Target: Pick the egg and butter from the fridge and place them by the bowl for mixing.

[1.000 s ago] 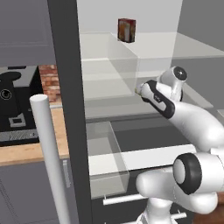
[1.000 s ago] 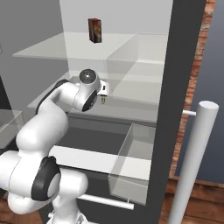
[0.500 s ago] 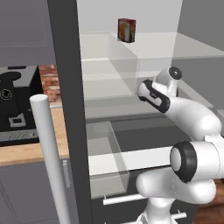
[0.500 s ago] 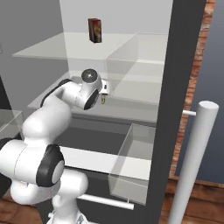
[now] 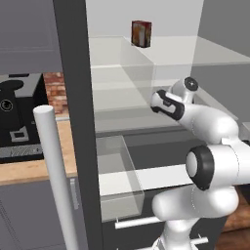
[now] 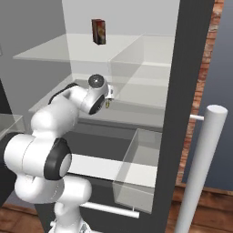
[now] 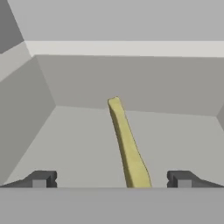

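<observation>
End effector [image 7: 112, 179]: my jaws spread wide, holding nothing.
Butter [image 7: 127, 145]: straight ahead between my fingertips, long axis pointing away along my reach.

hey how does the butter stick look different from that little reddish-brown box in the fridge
The butter is a long, thin, pale yellow stick lying flat; the reddish-brown box is short, dark and stands upright. The butter lies between the open gripper tips; the box sits on an upper shelf. Both are inside the fridge.
</observation>
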